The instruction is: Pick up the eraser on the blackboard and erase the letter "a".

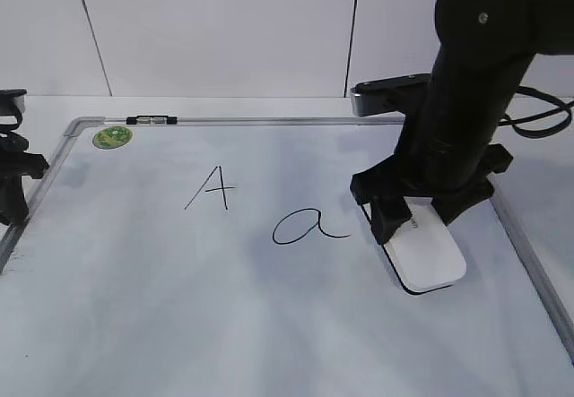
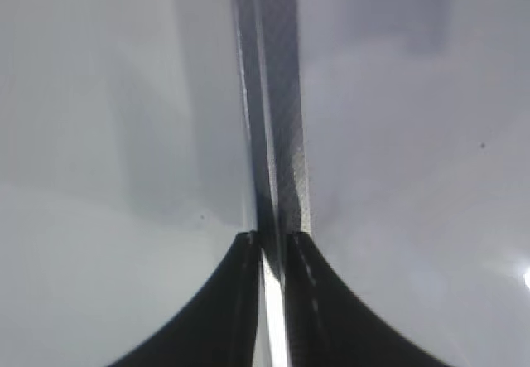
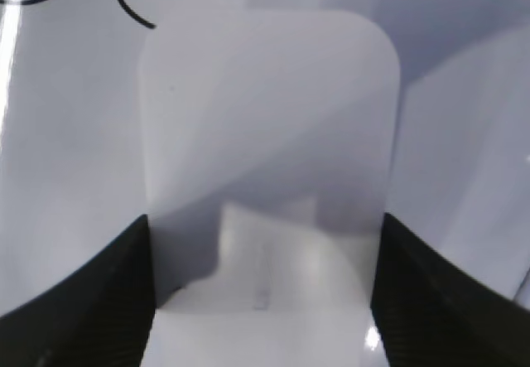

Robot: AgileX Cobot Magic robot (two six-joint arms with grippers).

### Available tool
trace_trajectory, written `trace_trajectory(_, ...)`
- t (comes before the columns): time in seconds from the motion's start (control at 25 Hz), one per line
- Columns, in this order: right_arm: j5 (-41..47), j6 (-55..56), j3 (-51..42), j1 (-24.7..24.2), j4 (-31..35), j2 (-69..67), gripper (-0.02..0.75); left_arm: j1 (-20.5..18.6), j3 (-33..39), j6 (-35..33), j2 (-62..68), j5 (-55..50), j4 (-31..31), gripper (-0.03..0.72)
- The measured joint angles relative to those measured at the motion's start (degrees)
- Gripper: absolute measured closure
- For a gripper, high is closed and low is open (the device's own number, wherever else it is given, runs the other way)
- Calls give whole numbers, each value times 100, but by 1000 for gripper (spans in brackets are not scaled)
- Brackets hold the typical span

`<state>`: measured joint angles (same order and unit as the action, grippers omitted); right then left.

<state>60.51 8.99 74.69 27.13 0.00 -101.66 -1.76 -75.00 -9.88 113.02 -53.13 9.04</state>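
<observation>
The white oblong eraser [image 1: 432, 255] lies on the blackboard [image 1: 179, 307], right of the cursive letter "a" [image 1: 305, 225]. My right gripper [image 1: 420, 218] stands over the eraser's far end, with a finger against each long side. In the right wrist view the eraser [image 3: 265, 118] fills the space between the two black fingers [image 3: 265, 243]. My left gripper [image 1: 11, 186] is at the board's left edge; in the left wrist view its fingers [image 2: 272, 239] are together above the silver frame [image 2: 277, 94].
An angular capital "A" [image 1: 213, 187] is drawn left of the "a". A round green magnet [image 1: 112, 136] sits in the board's far left corner. The silver frame [image 1: 529, 254] runs just right of the eraser. A black cable [image 1: 538, 119] hangs from my right arm at the far right.
</observation>
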Motion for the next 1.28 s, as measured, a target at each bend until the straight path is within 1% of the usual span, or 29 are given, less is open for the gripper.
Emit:
trace_trajectory(0.24, -60, 0, 340, 0, 0, -340, 166, 0, -8, -9, 0, 0, 0, 613)
trace_trajectory(0.6, 17, -18, 1090, 0, 0, -962, 166, 0, -8, -9, 0, 0, 0, 612)
trace_trajectory(0.76, 38, -28, 1203, 27, 0, -1119, 166, 0, -8, -9, 0, 0, 0, 612)
trace_trajectory(1.04, 130, -50, 1497, 327, -30, -1361, 166, 0, -8, -9, 48, 0, 0, 611)
trace_trajectory(1.28, 130, -62, 1591, 336, -30, -1388, 166, 0, -8, -20, 53, 10, 0, 611)
